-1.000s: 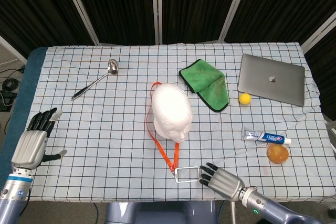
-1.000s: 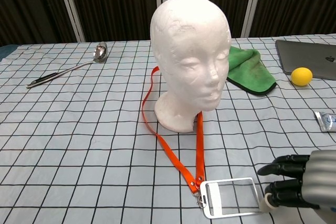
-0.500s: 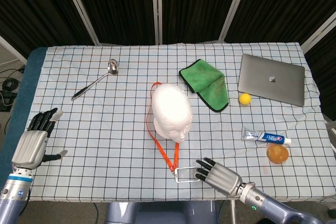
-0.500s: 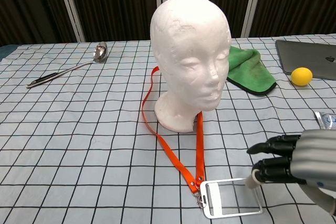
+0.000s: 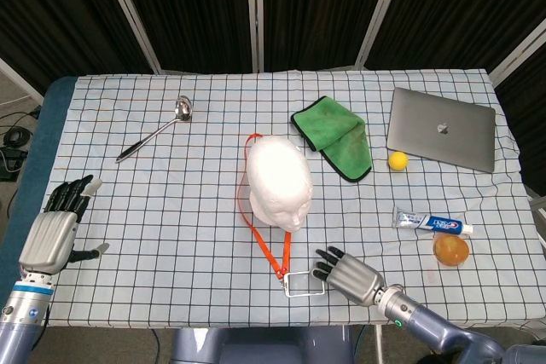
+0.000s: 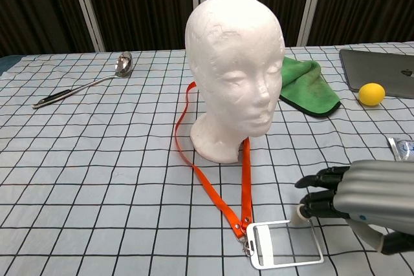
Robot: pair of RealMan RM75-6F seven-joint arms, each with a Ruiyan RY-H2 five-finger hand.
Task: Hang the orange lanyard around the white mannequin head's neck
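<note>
The white mannequin head (image 5: pixel 277 178) (image 6: pixel 234 56) stands upright mid-table, face toward me. The orange lanyard (image 5: pixel 260 240) (image 6: pixel 217 195) lies flat on the cloth, looping round the back of the head's base, its two straps meeting at a clear badge holder (image 5: pixel 304 284) (image 6: pixel 284 244) near the front edge. My right hand (image 5: pixel 348 274) (image 6: pixel 349 192) hovers low at the holder's right side, fingers apart, its index fingertip by the holder's upper right corner and nothing held. My left hand (image 5: pixel 55 228) hovers at the table's left edge, fingers spread, seen only in the head view.
A ladle (image 5: pixel 158 130) (image 6: pixel 84 85) lies at the back left. A green cloth (image 5: pixel 334 134) (image 6: pixel 307 85), a laptop (image 5: pixel 441 128), a yellow ball (image 5: pixel 397 160) (image 6: pixel 371 94), a toothpaste tube (image 5: pixel 431 222) and an orange fruit (image 5: pixel 450 250) sit on the right.
My right hand has slid left along the front edge, reaching the badge holder's right side. The lanyard, the head and my left hand have stayed put.
</note>
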